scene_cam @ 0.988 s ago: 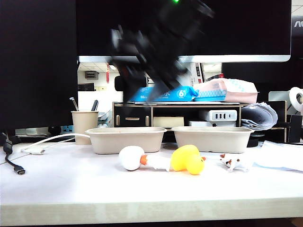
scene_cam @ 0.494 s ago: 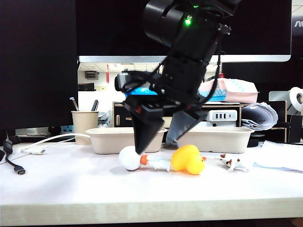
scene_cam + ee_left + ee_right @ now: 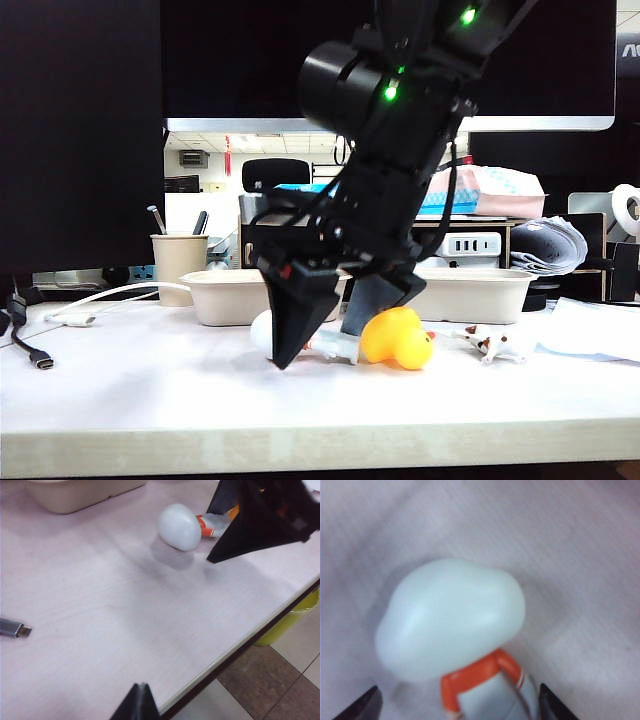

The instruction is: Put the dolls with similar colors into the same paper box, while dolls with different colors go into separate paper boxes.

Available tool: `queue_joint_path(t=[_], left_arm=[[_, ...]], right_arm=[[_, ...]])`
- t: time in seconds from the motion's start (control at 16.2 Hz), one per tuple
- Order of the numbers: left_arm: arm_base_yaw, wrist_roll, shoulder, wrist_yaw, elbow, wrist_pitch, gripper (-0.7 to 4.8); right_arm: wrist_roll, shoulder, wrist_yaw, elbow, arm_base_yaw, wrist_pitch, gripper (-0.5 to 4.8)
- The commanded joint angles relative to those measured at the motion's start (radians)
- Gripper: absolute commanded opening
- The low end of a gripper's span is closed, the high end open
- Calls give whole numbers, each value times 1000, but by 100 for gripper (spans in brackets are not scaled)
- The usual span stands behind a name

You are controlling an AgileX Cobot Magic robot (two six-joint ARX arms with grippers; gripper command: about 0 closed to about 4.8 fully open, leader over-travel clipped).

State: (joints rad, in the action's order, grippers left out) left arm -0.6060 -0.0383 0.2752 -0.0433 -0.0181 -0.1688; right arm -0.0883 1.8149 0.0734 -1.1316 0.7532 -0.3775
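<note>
Right gripper [image 3: 322, 345]: down at the table in front of the boxes, jaws spread wide, one black finger on each side of the white bird. In its wrist view only the two fingertips show at the lower corners, the bird filling the gap between them. Nothing is held yet.

White bird [image 3: 451, 622]: lying on its side on the table, round head toward the left box, orange collar and pale body trailing toward the duck. In the exterior view the near finger hides part of it. Straddled this way, it looks ready for a pinch across the neck or head.

Left gripper [image 3: 140, 703]: parked out over the table edge, well apart from the toys. Only one dark fingertip shows, but its jaws are shut. It seems to be keeping clear while the right arm works.

Duck [image 3: 398, 338]: yellow, on the table just beside the bird's body, close to the far finger. A careless close could nudge it.

Patched animal [image 3: 494, 343]: small, white with dark patches, on the table to the right of the duck.

Left box [image 3: 222, 294]: beige tray behind the bird; its inside is hidden from here.

Right box [image 3: 480, 292]: matching tray behind the duck; contents also hidden.

Step in hand: lining up the grasp on the bird; sorting looks barely begun.
</note>
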Motion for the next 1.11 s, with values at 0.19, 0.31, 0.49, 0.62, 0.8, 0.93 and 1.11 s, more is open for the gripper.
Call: queue_joint_path(t=[0.19, 0.31, 0.49, 0.62, 0.8, 0.93, 1.11], left_arm=[[2, 4, 0, -3, -5, 12, -5], [2, 4, 0, -3, -5, 12, -5], [2, 4, 0, -3, -5, 12, -5], [2, 4, 0, -3, -5, 12, -5], [2, 4, 0, -3, -5, 12, -5], [2, 4, 0, -3, -5, 12, -5], [1, 4, 1, -3, -5, 12, -5]], right_arm=[[-14, 23, 5, -2, -2, 45, 303], [-14, 39, 8, -2, -3, 45, 275], [-14, 43, 8, -2, -2, 45, 156], [-14, 43, 8, -3, -2, 53, 112], [-8, 42, 7, -4, -2, 77, 91], [13, 38, 7, -16, -5, 91, 91], [27, 2, -15, -33, -26, 90, 91]])
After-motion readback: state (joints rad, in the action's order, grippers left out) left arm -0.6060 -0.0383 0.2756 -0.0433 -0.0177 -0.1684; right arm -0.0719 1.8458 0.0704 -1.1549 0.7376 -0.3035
